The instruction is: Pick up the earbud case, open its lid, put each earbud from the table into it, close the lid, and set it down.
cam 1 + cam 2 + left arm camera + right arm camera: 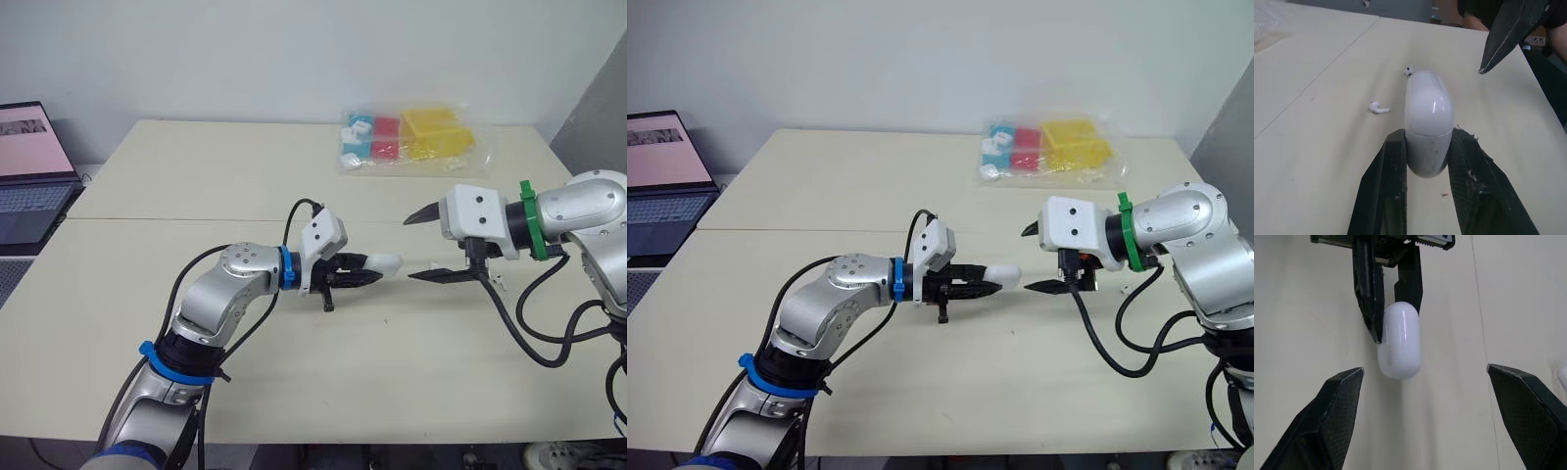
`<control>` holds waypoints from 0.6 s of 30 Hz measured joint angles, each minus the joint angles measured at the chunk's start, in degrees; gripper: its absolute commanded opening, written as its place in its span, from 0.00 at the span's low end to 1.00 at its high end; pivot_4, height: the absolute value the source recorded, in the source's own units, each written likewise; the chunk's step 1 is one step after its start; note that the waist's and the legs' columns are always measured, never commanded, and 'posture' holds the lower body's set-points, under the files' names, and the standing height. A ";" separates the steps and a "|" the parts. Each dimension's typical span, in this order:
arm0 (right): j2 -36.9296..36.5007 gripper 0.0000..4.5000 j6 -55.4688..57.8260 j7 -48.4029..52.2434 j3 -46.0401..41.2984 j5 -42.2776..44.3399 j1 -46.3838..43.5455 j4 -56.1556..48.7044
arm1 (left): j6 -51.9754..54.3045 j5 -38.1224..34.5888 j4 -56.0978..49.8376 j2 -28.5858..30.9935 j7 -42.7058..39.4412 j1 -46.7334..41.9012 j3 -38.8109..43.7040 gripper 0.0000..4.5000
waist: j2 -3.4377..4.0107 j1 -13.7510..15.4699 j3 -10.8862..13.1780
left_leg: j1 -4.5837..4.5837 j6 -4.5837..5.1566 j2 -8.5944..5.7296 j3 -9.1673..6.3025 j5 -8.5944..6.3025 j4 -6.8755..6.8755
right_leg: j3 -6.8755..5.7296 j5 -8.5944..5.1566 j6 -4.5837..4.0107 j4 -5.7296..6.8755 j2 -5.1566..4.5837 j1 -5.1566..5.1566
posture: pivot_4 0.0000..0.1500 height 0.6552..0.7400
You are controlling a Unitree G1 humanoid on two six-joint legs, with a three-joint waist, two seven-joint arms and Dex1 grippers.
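Just beyond the earbud case (pixel 1428 122), two loose earbuds (pixel 1379 108).

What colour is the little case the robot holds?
Glossy white earbud case, clearest in the left wrist view.

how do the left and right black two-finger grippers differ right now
The left gripper is shut on the glossy white rounded earbud case; the right gripper is wide open and holds nothing. The left gripper points toward the robot's right; the right gripper points back at it, facing the case. Both are over the beige table.
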 measured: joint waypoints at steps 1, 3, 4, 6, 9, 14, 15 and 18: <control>0.19 0.94 0.11 -0.50 0.53 -0.18 -0.08 -0.05 | -0.31 0.03 0.03 -0.05 0.12 -0.04 -0.01 0.17 | 0.00 -0.01 0.00 | 0.00 0.00 0.00 0.00 0.00 0.00 | 0.00 0.00 0.00 0.00 0.00 0.00 | 1.00 1.00; 1.30 0.94 0.35 -1.63 1.51 -1.15 -0.66 0.01 | -1.09 0.31 0.20 -0.05 0.23 -0.40 -0.02 0.17 | 0.00 -0.03 0.00 | 0.00 0.00 0.00 0.02 0.00 0.00 | 0.01 0.00 0.00 0.00 0.00 0.00 | 1.00 1.00; 1.93 0.94 0.30 -2.08 1.92 -1.37 -0.92 0.02 | -1.38 0.41 0.20 -0.17 0.27 -0.61 -0.02 0.17 | 0.00 -0.03 0.00 | 0.00 0.00 0.00 0.01 0.00 0.00 | 0.00 0.00 0.00 0.00 0.00 0.00 | 1.00 1.00; 2.76 0.94 0.19 -2.96 2.89 -1.82 -1.07 0.09 | -1.85 0.66 0.20 -0.30 0.40 -0.66 -0.05 0.17 | 0.00 0.00 0.00 | -0.01 0.00 0.00 -0.01 0.00 0.00 | -0.01 0.00 0.00 0.00 0.00 0.00 | 1.00 1.00; 3.14 0.94 0.06 -3.85 3.50 -3.06 -1.07 0.90 | -1.93 1.17 0.16 -0.27 0.58 -0.64 -0.32 0.17 | 0.00 0.01 0.00 | -0.02 0.00 -0.02 0.01 0.00 0.00 | 0.01 0.00 0.00 -0.01 0.00 0.00 | 1.00 1.00; 3.59 0.94 -0.22 -4.14 3.54 -3.71 -1.21 2.09 | -2.25 2.23 -0.06 -0.06 0.63 -0.45 -1.00 0.17 | 0.00 -0.02 0.00 | -0.01 0.00 -0.01 0.00 0.00 -0.01 | 0.00 0.00 0.00 -0.01 0.00 0.00 | 1.00 1.00; 3.67 0.94 -0.23 -4.14 3.54 -3.73 -1.38 2.41 | -2.31 2.37 -0.07 -0.05 0.64 -0.45 -1.00 0.17 | 0.00 -0.02 0.00 | 0.00 0.00 0.00 0.00 0.00 -0.01 | -0.01 0.00 0.00 -0.01 0.00 0.00 | 1.00 1.00; 3.93 0.94 -0.34 -4.14 3.55 -3.83 -1.60 2.91 | -2.57 2.87 -0.07 0.15 0.68 -0.45 -1.00 0.17 | 0.00 -0.02 0.00 | 0.00 0.00 0.00 -0.01 0.00 -0.01 | -0.02 0.00 0.00 -0.01 0.01 0.00 | 1.00 1.00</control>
